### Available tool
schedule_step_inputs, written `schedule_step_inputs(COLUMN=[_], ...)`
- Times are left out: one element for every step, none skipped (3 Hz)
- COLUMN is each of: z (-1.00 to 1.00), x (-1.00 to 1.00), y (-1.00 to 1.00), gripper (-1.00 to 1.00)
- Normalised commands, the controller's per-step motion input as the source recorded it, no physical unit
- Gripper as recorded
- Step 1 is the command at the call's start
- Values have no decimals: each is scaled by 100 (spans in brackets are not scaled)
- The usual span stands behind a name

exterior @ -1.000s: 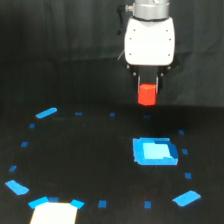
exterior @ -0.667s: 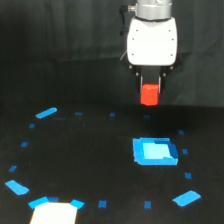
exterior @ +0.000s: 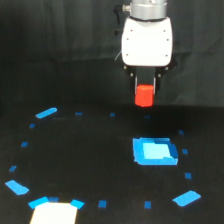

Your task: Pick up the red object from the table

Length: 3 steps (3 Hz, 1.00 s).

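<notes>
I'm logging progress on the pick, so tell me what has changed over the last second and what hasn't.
The gripper, shut on the red object, has shifted a little to the left in the view, at about the same height, carrying the block with it; nothing was newly grasped or released. The blue tray, the blue tape marks and the white patch at the bottom edge stayed where they were.

One view only, exterior, so no overlap to compare. Camera sits in front of the arm [exterior: 147, 42], raised, looking slightly down across the table [exterior: 90, 150] toward a dark backdrop. Middle distance: arm at top centre, cut off by the frame's upper edge; table fills the lower half, running off both sides and bottom
</notes>
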Motion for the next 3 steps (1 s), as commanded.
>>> schedule_step_inputs(z=[58, 100, 33], x=[-30, -9, -51], y=[-13, -41, -24], gripper=[-100, -100, -100])
